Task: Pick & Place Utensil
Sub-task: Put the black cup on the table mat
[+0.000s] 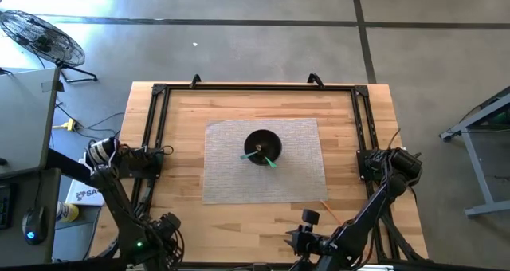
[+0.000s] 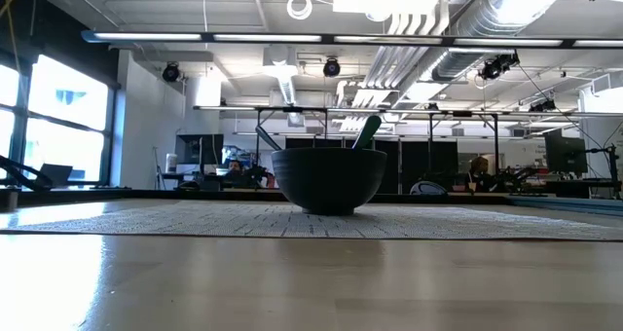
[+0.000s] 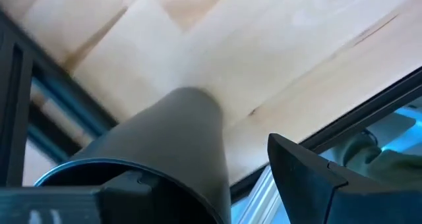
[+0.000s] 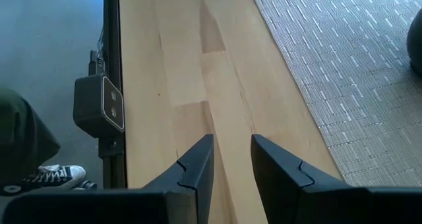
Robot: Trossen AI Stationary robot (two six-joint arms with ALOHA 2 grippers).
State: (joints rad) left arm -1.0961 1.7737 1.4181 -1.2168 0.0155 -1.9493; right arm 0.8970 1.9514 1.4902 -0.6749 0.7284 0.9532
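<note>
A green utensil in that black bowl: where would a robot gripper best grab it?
Probably the handle end of the green utensil. It leans out over the rim of the black bowl, angled up and clear of the wall. Coming down from above, fingers either side of the shaft, looks easiest.

Two dark, jointed robot arms; left arm carries a white-and-black cylindrical joint. A thin orange strip shows near the right arm's wrist. Right gripper has matte black, angular wedge-shaped fingers.

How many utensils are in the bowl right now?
2: green-handled utensils leaning inside the black round bowl on the grey woven placemat; the bowl's wall may hide others.
</note>
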